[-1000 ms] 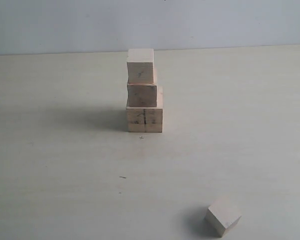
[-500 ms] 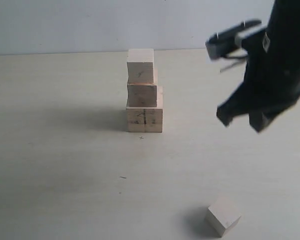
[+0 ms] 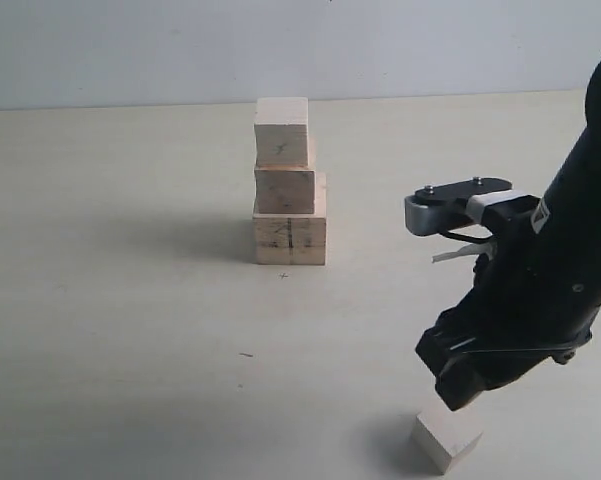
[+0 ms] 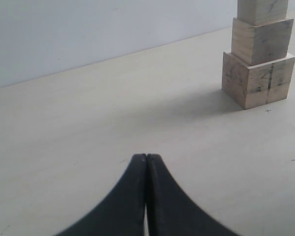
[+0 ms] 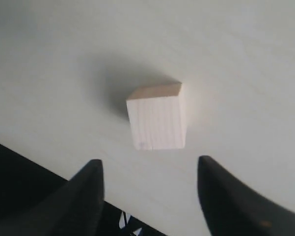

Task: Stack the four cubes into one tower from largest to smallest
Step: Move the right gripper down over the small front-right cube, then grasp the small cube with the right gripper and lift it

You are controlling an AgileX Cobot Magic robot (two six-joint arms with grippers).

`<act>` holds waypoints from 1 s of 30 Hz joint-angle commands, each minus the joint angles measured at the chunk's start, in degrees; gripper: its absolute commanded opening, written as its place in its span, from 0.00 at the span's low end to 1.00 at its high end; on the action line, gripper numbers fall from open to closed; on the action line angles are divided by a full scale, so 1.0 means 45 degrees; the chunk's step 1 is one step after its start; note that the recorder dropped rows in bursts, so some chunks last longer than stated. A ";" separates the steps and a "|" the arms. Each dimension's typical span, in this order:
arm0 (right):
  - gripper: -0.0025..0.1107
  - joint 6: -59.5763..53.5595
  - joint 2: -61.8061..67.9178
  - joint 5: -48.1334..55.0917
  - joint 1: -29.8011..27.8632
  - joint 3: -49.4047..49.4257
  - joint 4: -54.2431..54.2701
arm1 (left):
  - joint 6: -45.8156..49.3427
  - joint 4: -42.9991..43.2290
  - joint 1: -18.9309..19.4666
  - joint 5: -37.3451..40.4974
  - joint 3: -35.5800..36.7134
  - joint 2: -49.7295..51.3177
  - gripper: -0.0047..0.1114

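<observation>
Well apart: three-cube stack [image 3: 290, 190], lone cube [image 3: 446, 438] beneath right fingers [image 5: 81, 196].

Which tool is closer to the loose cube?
Right. The right tool hovers open just above the loose cube; the left tool is shut, outside the exterior view, facing the stack.

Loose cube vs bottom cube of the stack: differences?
The loose cube lies alone, turned corner-on; the bottom cube sits square-on, carrying two cubes. The bottom cube has a dark seam line; the loose cube shows none. The loose cube is smaller than the bottom cube. Both are pale bare wood.
</observation>
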 commanded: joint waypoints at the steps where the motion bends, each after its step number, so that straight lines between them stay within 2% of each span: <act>1: 0.62 -0.0725 0.0259 -0.0744 0.0367 0.0045 0.0307 | -0.0024 0.0004 -0.0073 -0.0024 -0.0027 -0.0069 0.04; 7: 0.62 -0.0409 0.1401 -0.2108 0.1045 0.0318 -0.0369 | -0.0048 0.0004 -0.0073 -0.0024 -0.0027 -0.0069 0.04; 21: 0.62 0.0113 0.3194 -0.2180 0.1070 0.0314 -0.0539 | -0.0024 0.0004 -0.0073 -0.0024 -0.0027 -0.0069 0.04; 26: 0.44 0.0295 0.3276 -0.2086 0.1070 0.0314 -0.0539 | -0.0024 0.0004 -0.0073 -0.0024 -0.0027 -0.0069 0.04; 30: 0.36 0.0990 0.3276 -0.1595 0.1070 0.0290 -0.0511 | -0.0024 0.0004 -0.0073 -0.0024 -0.0027 -0.0069 0.04</act>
